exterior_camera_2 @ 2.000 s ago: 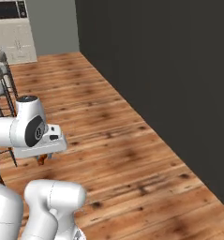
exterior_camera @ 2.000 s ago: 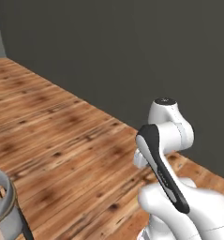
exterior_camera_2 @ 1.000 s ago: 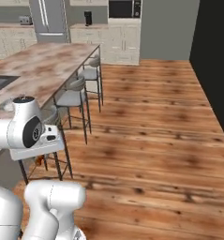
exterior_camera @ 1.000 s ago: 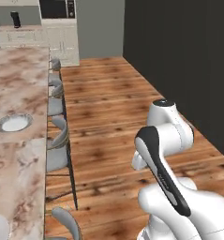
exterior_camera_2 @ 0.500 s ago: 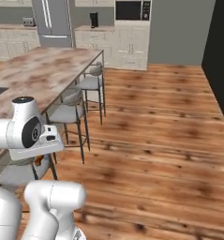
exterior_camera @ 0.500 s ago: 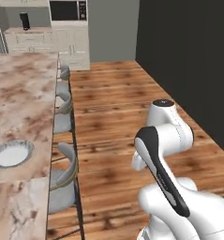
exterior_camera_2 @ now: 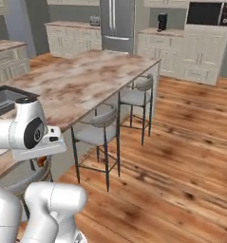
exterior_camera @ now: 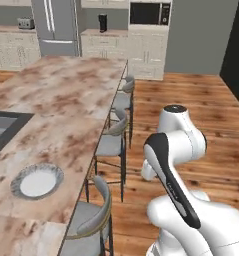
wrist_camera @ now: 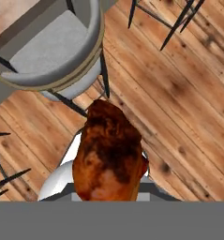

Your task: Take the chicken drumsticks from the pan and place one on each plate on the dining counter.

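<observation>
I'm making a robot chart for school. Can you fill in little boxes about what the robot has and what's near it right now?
holding: a chicken drumstick, gripped by the shut gripper
under the hand: wood floor and a grey stool
dining counter: to the robot's left, stools along its edge
plate: white, empty, on the dining counter
sink: dark, set into the counter

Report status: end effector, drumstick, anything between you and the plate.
End effector shut on chicken drumstick. Drumstick over a stool and wood floor, beside the dining counter. One plate on the counter, bare. Stools along the counter edge.
</observation>
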Available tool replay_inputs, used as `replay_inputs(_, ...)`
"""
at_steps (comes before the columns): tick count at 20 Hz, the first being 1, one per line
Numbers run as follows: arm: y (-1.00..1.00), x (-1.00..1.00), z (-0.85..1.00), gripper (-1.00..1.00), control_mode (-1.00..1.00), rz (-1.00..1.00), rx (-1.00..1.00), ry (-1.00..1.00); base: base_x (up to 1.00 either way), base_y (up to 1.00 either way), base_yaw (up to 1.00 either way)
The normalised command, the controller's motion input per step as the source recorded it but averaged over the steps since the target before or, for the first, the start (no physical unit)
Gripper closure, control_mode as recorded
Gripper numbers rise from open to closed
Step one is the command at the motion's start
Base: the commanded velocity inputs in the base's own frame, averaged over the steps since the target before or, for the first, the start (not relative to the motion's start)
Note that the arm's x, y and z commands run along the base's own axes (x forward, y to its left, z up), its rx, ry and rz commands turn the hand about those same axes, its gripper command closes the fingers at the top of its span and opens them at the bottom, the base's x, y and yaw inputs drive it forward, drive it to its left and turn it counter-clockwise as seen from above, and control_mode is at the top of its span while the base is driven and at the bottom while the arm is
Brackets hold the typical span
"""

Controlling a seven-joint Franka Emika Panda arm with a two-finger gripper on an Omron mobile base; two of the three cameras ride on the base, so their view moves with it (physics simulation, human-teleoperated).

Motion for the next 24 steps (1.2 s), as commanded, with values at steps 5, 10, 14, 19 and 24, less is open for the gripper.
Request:
replay_inputs(5,0.0,0.0,0.0,1.0,1.0,0.0,0.0,0.0,0.7,0.0,0.88)
replay_inputs(10,0.0,0.0,0.0,1.0,1.0,0.0,0.0,0.0,0.45,0.0,0.98)
replay_inputs(14,0.0,0.0,0.0,1.0,1.0,0.0,0.0,0.0,0.44,0.0,0.99)
replay_inputs(19,0.0,0.0,0.0,1.0,1.0,0.0,0.0,0.0,0.73,0.0,0.84)
replay_inputs(24,0.0,0.0,0.0,1.0,1.0,0.0,0.0,0.0,0.52,-0.02,0.6)
